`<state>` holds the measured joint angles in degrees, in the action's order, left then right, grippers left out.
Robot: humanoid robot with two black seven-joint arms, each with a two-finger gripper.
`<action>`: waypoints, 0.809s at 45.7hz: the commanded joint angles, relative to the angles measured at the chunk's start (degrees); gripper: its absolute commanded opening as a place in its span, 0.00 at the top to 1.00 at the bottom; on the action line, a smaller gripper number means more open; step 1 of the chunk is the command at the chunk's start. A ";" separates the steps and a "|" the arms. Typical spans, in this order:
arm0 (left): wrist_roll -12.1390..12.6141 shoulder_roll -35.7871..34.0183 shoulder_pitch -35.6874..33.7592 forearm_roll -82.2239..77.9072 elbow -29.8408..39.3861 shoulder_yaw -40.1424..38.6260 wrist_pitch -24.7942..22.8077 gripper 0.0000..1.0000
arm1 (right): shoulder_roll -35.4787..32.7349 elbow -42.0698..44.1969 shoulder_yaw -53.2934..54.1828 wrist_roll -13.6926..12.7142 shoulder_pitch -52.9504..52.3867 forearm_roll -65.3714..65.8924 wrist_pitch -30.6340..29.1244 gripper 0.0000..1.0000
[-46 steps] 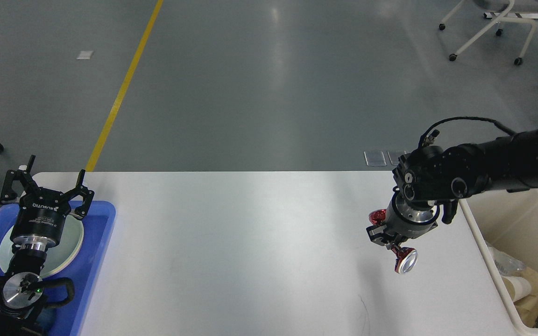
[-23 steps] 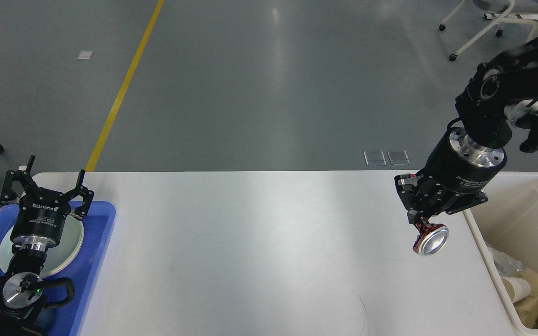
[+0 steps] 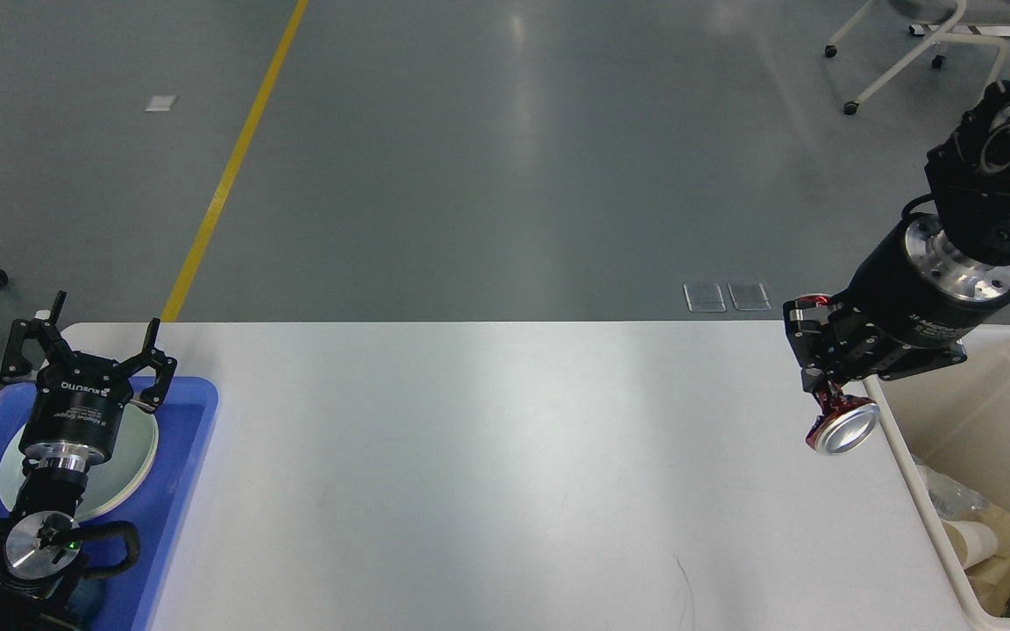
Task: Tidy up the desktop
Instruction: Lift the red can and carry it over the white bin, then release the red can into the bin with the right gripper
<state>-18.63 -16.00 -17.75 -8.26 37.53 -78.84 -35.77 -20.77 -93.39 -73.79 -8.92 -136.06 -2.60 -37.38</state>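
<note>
1. the white bench fills the lower part of the head view, its far edge running straight across the middle and its rounded far-left corner just behind the blue tray.
2. the bench top is glossy, with soft light patches and a thin dark scuff near its front right.
3. the right hand hangs above the bench's far-right end, pointing down and to the left from its black arm.
4. its fingers are pinched on a crushed red can, whose silvery round end faces the viewer; the can is held in the air, close to the near-left rim of the cream bin.
5. the cream bin stands at the bench's right end and holds crumpled paper cups and brownish wrappers in its lower part.
6. the left hand is over the far end of the blue tray at the bench's left end, fingers spread wide and holding nothing.
7. a pale round plate lies in the tray, partly hidden by the left wrist.
8. beyond the bench lies grey floor with a yellow line running away on the left, and the legs of a white wheeled chair at top right.
</note>
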 commanded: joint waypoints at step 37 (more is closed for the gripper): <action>-0.09 0.00 0.00 0.00 0.00 0.00 0.00 0.03 | -19.31 45.20 10.14 0.04 57.99 4.01 21.28 1.00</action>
<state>-18.70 -16.00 -17.75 -8.26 37.53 -78.84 -35.77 -39.82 -56.18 -71.17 -8.97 -90.56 1.37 -22.85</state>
